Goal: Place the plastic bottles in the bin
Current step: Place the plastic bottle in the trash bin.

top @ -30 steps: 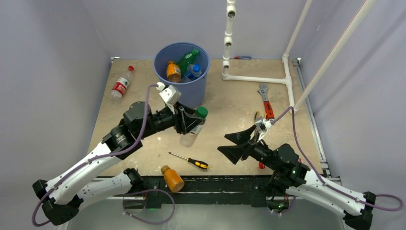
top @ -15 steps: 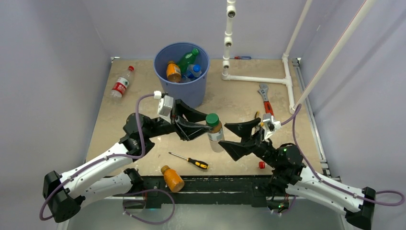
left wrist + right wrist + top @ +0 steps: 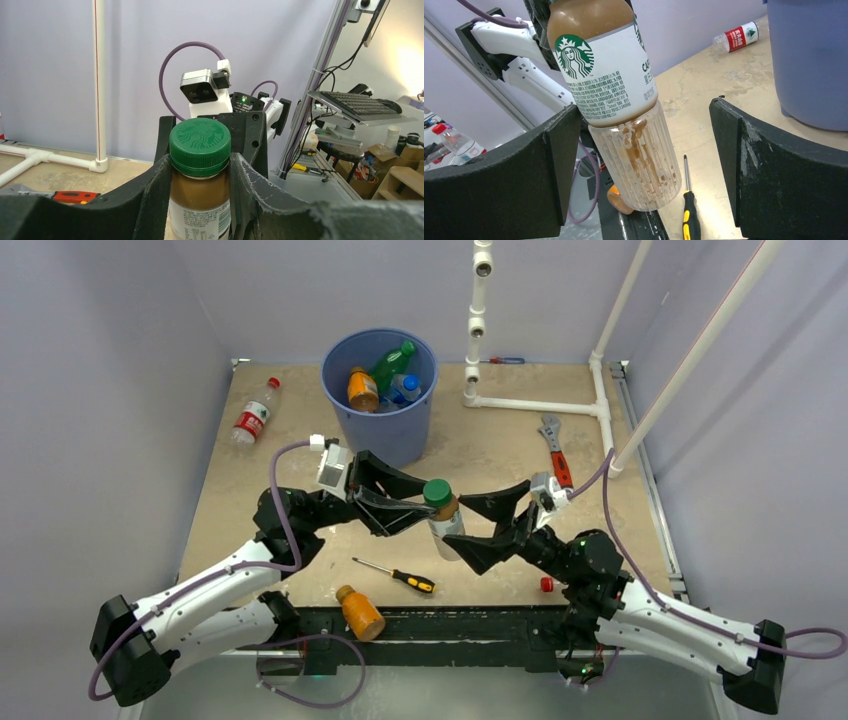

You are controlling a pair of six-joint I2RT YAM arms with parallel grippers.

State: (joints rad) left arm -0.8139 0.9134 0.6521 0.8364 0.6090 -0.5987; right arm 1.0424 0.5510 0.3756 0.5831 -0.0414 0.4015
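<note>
Both arms bend inward, tools facing each other mid-air. The left tool (image 3: pixel 428 504) is clamped under the cap of a coffee bottle (image 3: pixel 609 85); the right tool (image 3: pixel 458 524) gapes wide, fingers flanking it

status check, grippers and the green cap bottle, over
Left gripper shut on green-capped bottle, held off the table. Right gripper open, fingers either side of its lower body, not gripping. Bin behind, screwdriver lying below.

Colour notes
Bottle (image 3: pixel 445 525): green cap, white label, brown streaks. Bin (image 3: pixel 400 435): blue. Screwdriver (image 3: pixel 414 583): yellow-and-black handle.
</note>
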